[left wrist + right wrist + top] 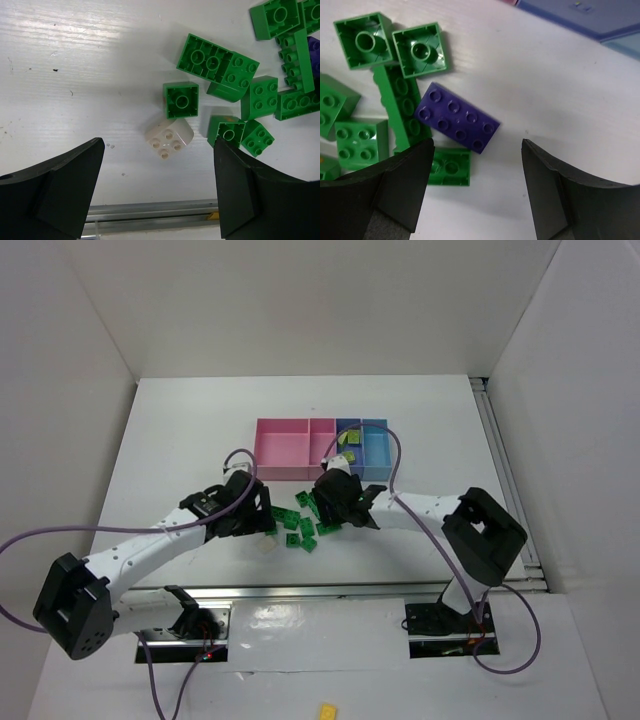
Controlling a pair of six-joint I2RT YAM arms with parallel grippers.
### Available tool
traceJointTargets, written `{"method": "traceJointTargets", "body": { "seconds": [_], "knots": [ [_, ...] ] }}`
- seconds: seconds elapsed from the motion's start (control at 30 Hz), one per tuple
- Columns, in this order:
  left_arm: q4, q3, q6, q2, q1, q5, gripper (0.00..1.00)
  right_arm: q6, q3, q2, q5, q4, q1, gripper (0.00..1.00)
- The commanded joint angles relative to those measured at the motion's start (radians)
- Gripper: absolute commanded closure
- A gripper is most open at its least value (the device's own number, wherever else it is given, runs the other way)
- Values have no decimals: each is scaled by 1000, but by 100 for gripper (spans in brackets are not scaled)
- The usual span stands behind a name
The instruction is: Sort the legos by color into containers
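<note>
Two pincers, both with jaws apart and holding nothing. Left pincer point(159, 150) hovers over a pale brick point(169, 136) at the left fringe of the green pile point(212, 60), which lies on the bench point(180, 440) just on the near side of the trays point(285, 450). Right pincer point(477, 145) hangs over the purple brick point(456, 118), closer to the trays. My call: the purple brick butts against a green bar point(400, 107), so turn the wrist square to its long sides, drop straight down, then clamp.

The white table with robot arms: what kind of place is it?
Probably a robot lab's test booth, not a playroom. Plain white walls box in the table, the left arm and right arm are mounted at its near edge, and the legos and containers look set out for practice.
</note>
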Motion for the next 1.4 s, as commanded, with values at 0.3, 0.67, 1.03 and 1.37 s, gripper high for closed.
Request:
{"method": "traceJointTargets", "body": {
  "seconds": [0.3, 0.67, 1.03, 1.37],
  "knots": [
    [25, -9, -3, 15, -5, 20, 7, -86, 116, 101, -63, 48, -43, 22],
    [34, -18, -3, 24, -5, 20, 7, -119, 114, 141, -63, 48, -74, 22],
    [43, -9, -3, 34, -14, 29, 7, -130, 32, 99, -112, 125, -144, 41],
    [43, 0, -3, 34, -23, 29, 7, -130, 11, 49, -162, 145, -144, 72]
  ]
}}
